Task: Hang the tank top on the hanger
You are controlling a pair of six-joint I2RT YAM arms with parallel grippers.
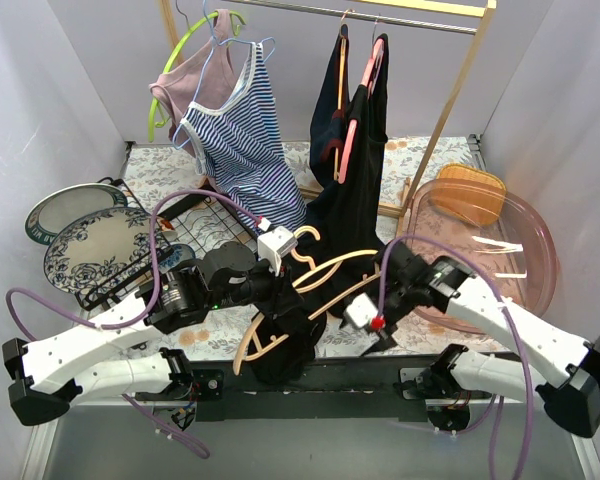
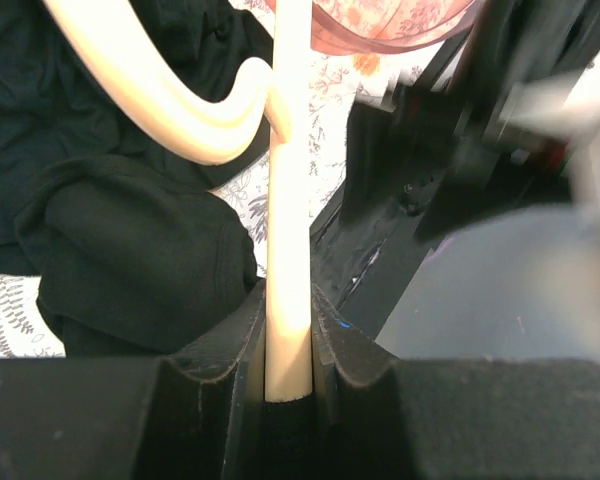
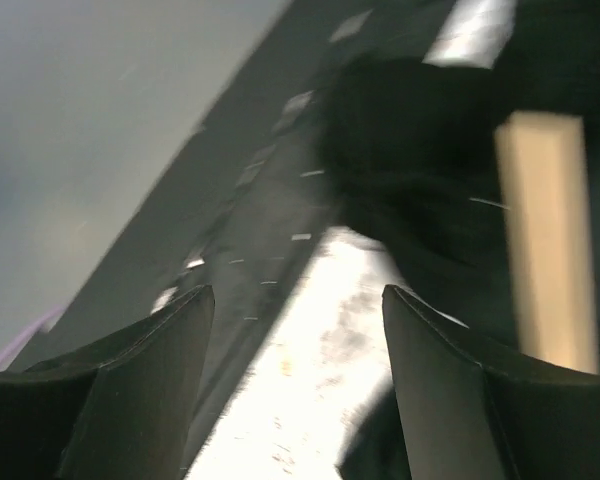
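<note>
The cream hanger (image 1: 330,268) lies tilted over the front middle of the table, its hook (image 1: 305,236) pointing to the back. My left gripper (image 1: 283,296) is shut on one of its arms. In the left wrist view the cream bar (image 2: 288,200) runs straight up from between the closed fingers (image 2: 225,345). The black tank top (image 1: 280,355) is bunched under and around the hanger's lower arm at the table's front edge; it also shows in the left wrist view (image 2: 130,250). My right gripper (image 1: 377,338) is open and empty just right of the hanger. Its view is blurred, with black fabric (image 3: 420,150) and a cream bar (image 3: 545,240) ahead.
A rail (image 1: 380,12) at the back holds a striped top (image 1: 240,130) on a light-blue hanger and black garments (image 1: 355,120) on pink and orange hangers. A clear pink tub (image 1: 510,250) stands at the right. Plates (image 1: 95,245) and a wire rack (image 1: 195,230) are at the left.
</note>
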